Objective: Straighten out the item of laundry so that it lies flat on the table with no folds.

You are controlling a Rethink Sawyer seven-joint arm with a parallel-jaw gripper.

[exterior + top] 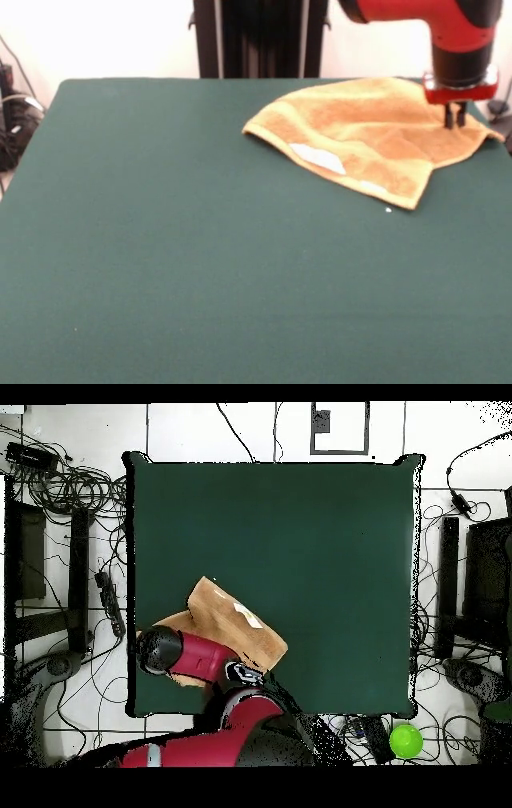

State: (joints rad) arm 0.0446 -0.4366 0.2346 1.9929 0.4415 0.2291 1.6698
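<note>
The item of laundry [376,132], an orange-tan towel, lies crumpled at the far right of the table [176,240]. It is folded over itself, and two white labels [318,158] show along its near hem. My gripper [454,122] comes down at a slant onto the towel's right part, close to its right corner. Its fingers stand close together with their tips in the fabric. In the overhead view the towel [228,622] sits near the table's [300,524] bottom left edge. The red arm [185,656] covers the towel's lower left part and hides the gripper there.
The towel's right corner reaches almost to the table's right edge in the front view. A small white speck [388,210] lies on the cloth just in front of the towel. Cables and equipment surround the table on the floor, and a green ball [405,740] lies there too.
</note>
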